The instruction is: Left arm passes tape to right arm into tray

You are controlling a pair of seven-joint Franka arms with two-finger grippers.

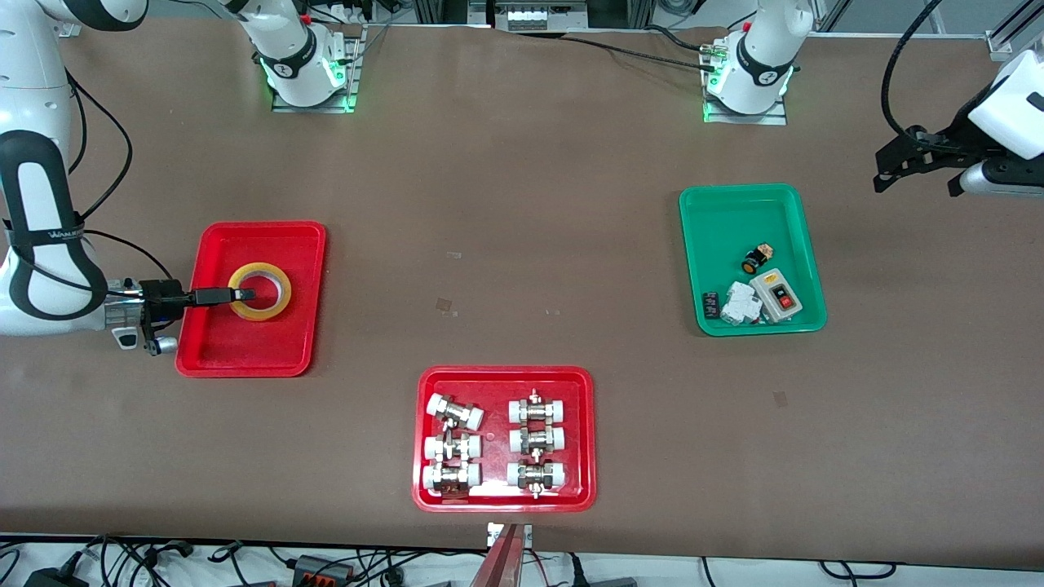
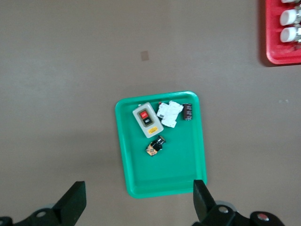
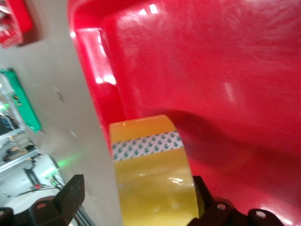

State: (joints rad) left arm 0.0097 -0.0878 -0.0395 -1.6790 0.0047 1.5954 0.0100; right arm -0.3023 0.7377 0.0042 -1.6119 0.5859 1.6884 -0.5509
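Observation:
The yellow tape [image 1: 261,291] is just above the plain red tray [image 1: 245,350] toward the right arm's end of the table. My right gripper [image 1: 243,294] reaches low over the tray's rim, its fingers astride the roll's wall. In the right wrist view the tape [image 3: 150,183] fills the space between the spread fingers [image 3: 70,197], and a gap shows beside one finger. The gripper [image 3: 136,202] is open. My left gripper [image 1: 915,183] is open and empty, up in the air past the green tray at the left arm's end; it also shows in the left wrist view [image 2: 137,202].
A green tray [image 1: 718,244] holds a switch box [image 1: 776,295] and small parts; it also shows in the left wrist view [image 2: 141,179]. A red tray [image 1: 424,489] of white-capped metal fittings lies nearer the front camera, mid-table.

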